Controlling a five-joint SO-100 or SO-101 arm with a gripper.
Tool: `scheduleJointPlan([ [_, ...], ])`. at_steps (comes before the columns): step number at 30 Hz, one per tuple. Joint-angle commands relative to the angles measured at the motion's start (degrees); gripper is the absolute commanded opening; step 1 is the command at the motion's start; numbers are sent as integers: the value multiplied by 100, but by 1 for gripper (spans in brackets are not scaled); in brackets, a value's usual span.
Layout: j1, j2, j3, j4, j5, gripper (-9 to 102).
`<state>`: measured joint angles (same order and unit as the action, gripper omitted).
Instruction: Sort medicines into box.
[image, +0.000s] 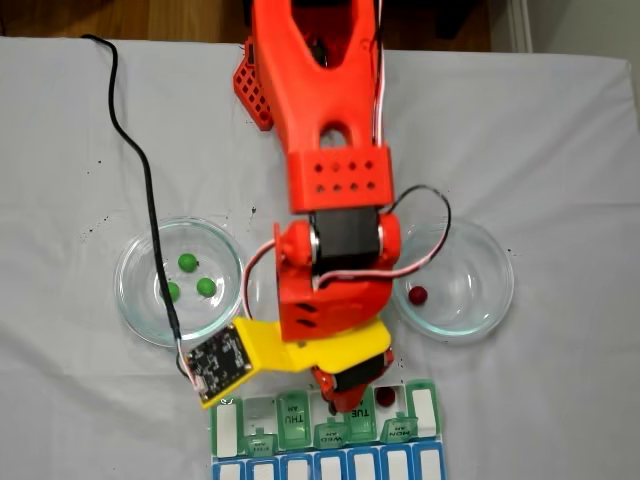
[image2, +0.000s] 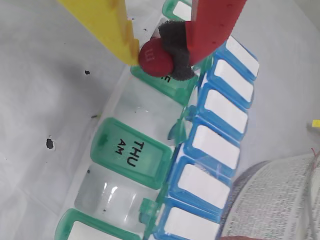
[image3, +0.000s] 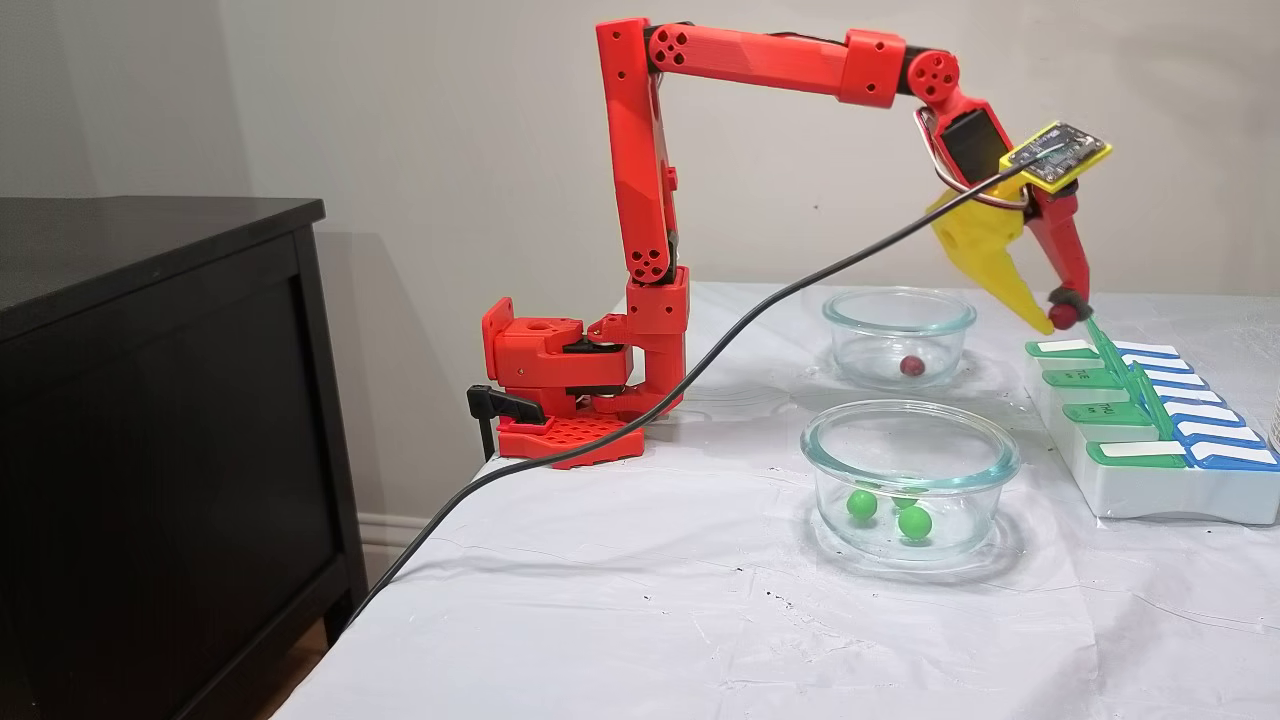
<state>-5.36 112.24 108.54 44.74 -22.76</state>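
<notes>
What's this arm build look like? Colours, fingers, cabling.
Arm is orange-red printed plastic with black servos at the joints, on a red grid-patterned base. The gripper has one yellow finger and one red finger tipped with a black foam pad. A bare black camera board sits on a yellow mount, fed by a black cable. Red and white wires loop at the wrist.

Day labels on the pill box lids

In the wrist view, one green lid (image2: 131, 152) of the pill box (image2: 150, 165) read "THU AM" in black letters. In the top-down fixed view, the green lids of the pill box (image: 325, 430) read "THU AM" (image: 292, 421), "WED AM" (image: 331, 437), "TUE" (image: 364, 420) and "MON AM" (image: 399, 434), printed sideways or upside down. The white labels on the blue lids beside them bore no readable print.
</notes>
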Motion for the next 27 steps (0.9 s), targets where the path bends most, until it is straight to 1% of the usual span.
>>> scheduleJointPlan([
  [1,62,-193,-694,255,-79,0],
  [2,62,-299,-835,404,-88,0],
  [6,97,-545,-1046,475,-97,0],
  [8,114,-642,-1063,308,-97,0],
  [11,158,-729,-1046,-158,-79,0],
  [15,185,-817,-1107,-369,-79,0],
  [20,114,-694,-765,-817,-158,0],
  [27,9,-589,-562,-861,-308,1],
])
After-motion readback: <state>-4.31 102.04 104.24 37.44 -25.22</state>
